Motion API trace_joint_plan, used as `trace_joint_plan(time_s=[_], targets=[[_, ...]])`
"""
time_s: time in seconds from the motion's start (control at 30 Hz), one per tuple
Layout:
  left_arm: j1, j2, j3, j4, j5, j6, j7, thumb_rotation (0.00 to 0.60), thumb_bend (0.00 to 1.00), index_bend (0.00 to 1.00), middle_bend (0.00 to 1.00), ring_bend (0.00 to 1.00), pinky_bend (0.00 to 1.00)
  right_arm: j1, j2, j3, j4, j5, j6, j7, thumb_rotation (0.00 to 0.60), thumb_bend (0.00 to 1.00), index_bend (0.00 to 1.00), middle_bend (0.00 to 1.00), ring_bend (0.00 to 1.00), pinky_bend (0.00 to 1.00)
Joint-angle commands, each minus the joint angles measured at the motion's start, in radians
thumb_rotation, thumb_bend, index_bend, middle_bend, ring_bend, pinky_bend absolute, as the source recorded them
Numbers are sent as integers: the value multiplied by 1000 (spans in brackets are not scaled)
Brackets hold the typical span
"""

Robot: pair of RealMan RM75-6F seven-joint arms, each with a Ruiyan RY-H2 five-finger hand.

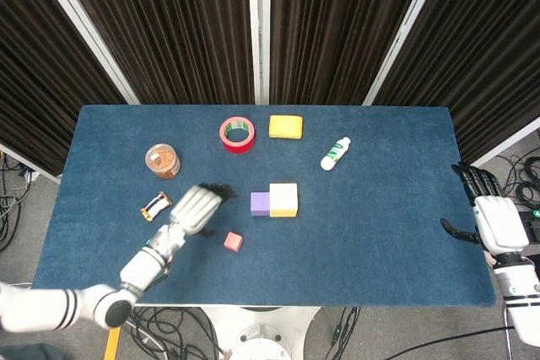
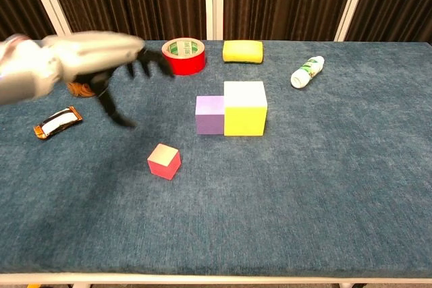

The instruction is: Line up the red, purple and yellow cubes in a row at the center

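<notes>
Left hand [image 1: 196,207] motion-blurred; right hand [image 1: 496,223] fully in head view

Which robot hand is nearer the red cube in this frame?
Left. The left robot hand hovers open just left of the red cube, slightly farther back on the table. The right robot hand sits off the table's far right edge.

Purple cube [image 2: 210,114] touches yellow cube [image 2: 244,107] (red cube [image 2: 164,161] apart, nearer).
</notes>
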Motion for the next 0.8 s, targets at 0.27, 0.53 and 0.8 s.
trace_joint_plan(time_s=[0.27,0.53,0.8], targets=[[6,-91,0,9,-52,-30,26,600,137,365,783,825,958,5,-3,-2,0,-4,-6,-1,600,151,0,37,0,0],[-4,-153,-17,42,-131,-32,76,600,197,400,913,935,1000,4,0,-3,3,-1,-7,4,600,150,0,38,0,0],[3,-189,-14,75,-161,-21,100,600,251,470,962,978,1000,5,-2,-2,8,3,-9,10,600,149,0,40,0,0]])
